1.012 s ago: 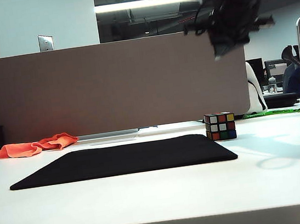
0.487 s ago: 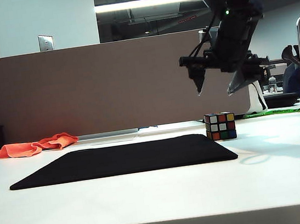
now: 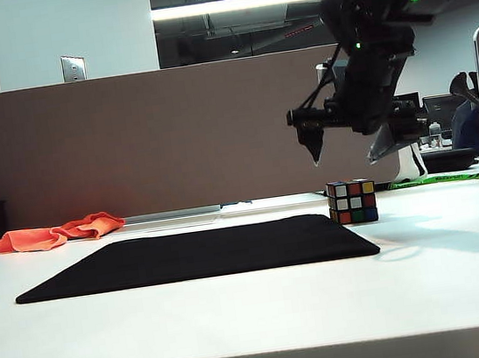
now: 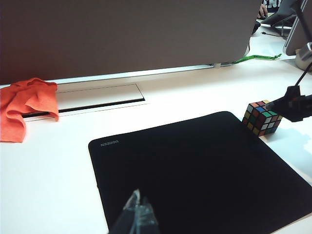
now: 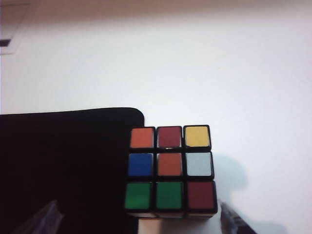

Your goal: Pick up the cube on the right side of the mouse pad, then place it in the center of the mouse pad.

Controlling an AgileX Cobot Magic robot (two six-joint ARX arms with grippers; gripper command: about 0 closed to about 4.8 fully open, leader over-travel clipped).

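Note:
The cube (image 3: 352, 201) stands on the white table against the far right corner of the black mouse pad (image 3: 196, 253). My right gripper (image 3: 345, 159) hangs open a short way above the cube, one finger to each side. In the right wrist view the cube (image 5: 169, 170) shows its top face beside the pad's corner (image 5: 68, 161), between the spread fingertips (image 5: 45, 220) of the right gripper (image 5: 139, 225). My left gripper (image 4: 139, 214) is shut and empty high up to the left of the pad. The left wrist view also shows the cube (image 4: 263, 118).
An orange cloth (image 3: 52, 233) lies at the back left of the table, also seen in the left wrist view as the orange cloth (image 4: 24, 105). A brown partition (image 3: 172, 139) runs along the back. A slot with a grey cover (image 4: 83, 100) sits behind the pad.
My right gripper has come down from high up to just above the cube, and its fingers have spread from shut to wide open. The cube and pad have not moved.

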